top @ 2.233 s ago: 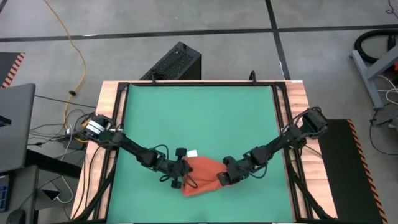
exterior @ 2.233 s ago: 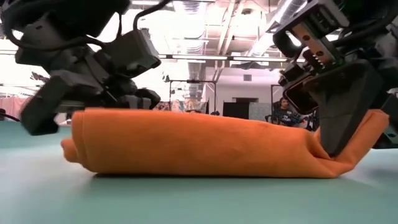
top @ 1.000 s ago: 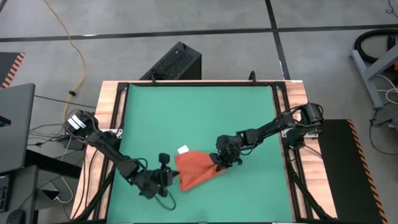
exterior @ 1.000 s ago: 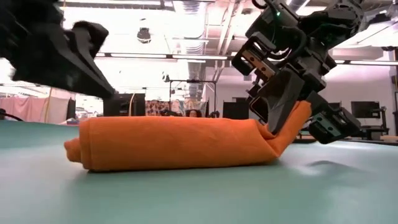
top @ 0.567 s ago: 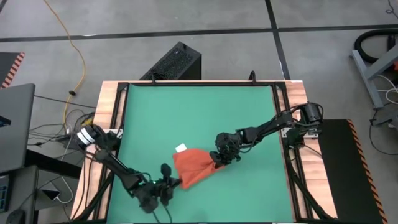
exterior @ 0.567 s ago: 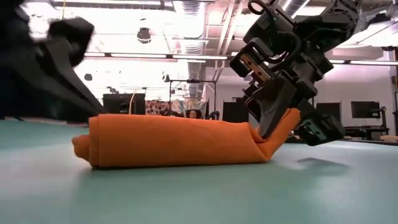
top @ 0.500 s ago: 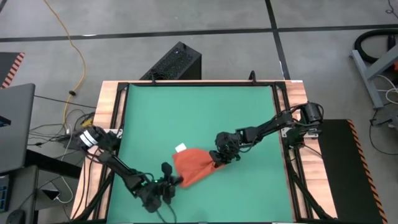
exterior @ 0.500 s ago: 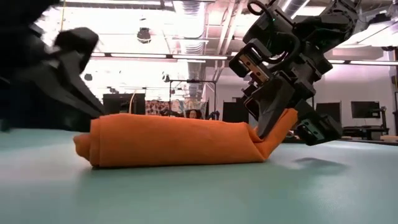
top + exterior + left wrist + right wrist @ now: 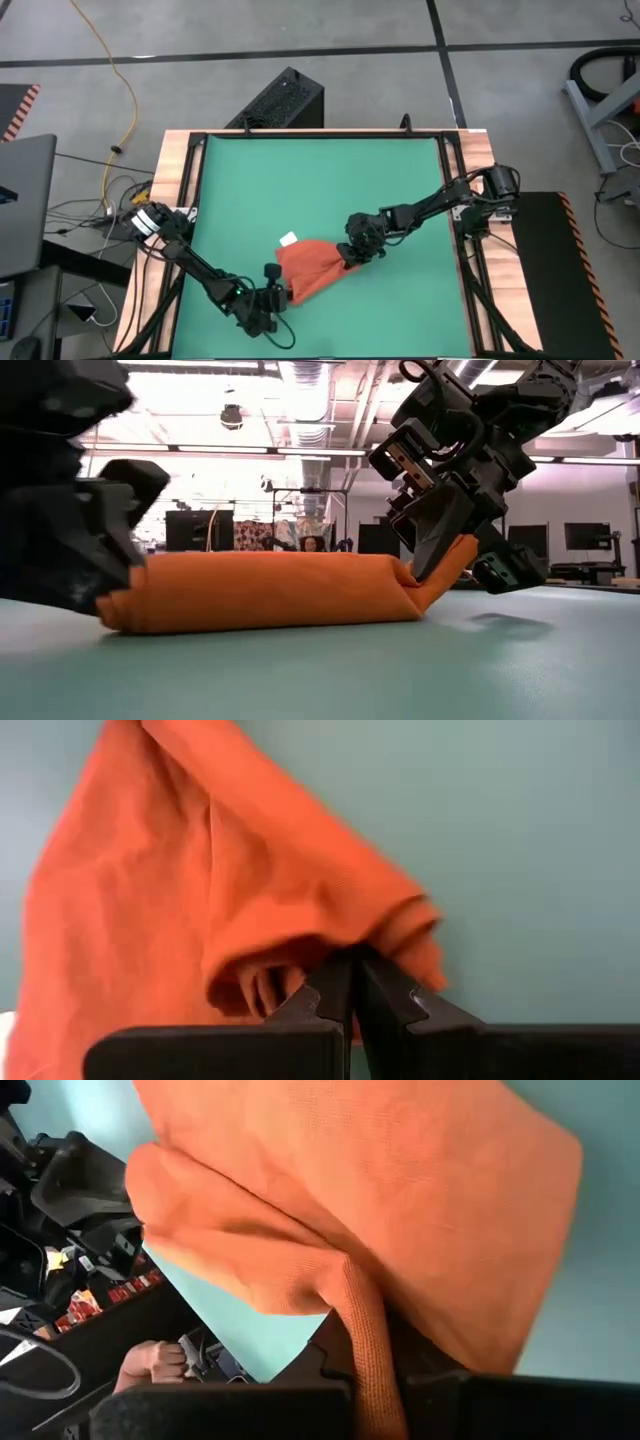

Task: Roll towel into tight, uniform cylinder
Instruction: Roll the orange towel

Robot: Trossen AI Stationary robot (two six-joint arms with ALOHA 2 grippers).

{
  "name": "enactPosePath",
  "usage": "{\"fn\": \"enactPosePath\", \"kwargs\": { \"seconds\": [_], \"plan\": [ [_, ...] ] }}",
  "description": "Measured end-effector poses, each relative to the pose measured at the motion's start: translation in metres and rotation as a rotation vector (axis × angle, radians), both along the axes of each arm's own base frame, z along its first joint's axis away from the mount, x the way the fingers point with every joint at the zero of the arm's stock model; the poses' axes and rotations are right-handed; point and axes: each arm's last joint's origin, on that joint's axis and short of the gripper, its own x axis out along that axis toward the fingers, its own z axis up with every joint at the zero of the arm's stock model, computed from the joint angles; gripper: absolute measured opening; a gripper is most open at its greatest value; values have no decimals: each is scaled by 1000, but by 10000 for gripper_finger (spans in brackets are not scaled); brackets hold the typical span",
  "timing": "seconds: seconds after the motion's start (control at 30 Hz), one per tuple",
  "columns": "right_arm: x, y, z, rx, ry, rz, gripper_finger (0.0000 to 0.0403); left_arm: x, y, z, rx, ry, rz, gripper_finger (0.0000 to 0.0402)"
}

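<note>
The orange-red towel (image 9: 308, 268) lies rolled into a flattened tube on the green mat (image 9: 320, 180), slanting near the front edge, its white tag (image 9: 291, 240) sticking out on the far side. In the low view the towel (image 9: 260, 592) rests along its length on the mat. My left gripper (image 9: 274, 293) is shut and low at the roll's near-left end (image 9: 260, 982). My right gripper (image 9: 353, 257) is shut on the towel's other end, which is raised off the mat. My left gripper has its shut fingertips (image 9: 335, 982) against the open, layered end of the roll (image 9: 300, 970), coming in slanting down from the table's near left. Nothing shows between the fingers. That end lies on the mat. My right gripper pinches a folded edge of cloth at the roll's right end (image 9: 362, 1320) between its two fingers, slanting down from the far right. That end (image 9: 450, 560) is lifted and bent up off the mat, and the roll's remaining length lies on the mat.
Open green mat stretches toward the far edge and both sides. Black frame rails (image 9: 458, 200) border the mat. A black box (image 9: 285, 100) stands on the floor behind the table. A person's hand (image 9: 155, 1362) shows beyond the table in the right wrist view.
My left gripper has stayed near the mat and moved toward the near edge, up to the roll's near-left end, turning as it went. My right gripper has moved toward the far edge and kept its hold, rolling slightly. The towel's right end stays raised.
</note>
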Motion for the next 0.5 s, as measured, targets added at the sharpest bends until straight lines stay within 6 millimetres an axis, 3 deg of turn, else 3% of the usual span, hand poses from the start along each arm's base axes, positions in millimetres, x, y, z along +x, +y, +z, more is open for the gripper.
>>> {"fn": "enactPosePath", "kwargs": {
  "seconds": [0.1,0.3,0.5],
  "plan": [
    [1,0,1,-7,-12,2,24,-10,-8,9,77,-40,-18,0],
    [0,0,0,-11,-6,4,25,-24,-24,59,270,-286,22,0],
    [1,0,1,-31,-24,2,25,-4,-2,45,395,-234,67,0]
  ]
}}
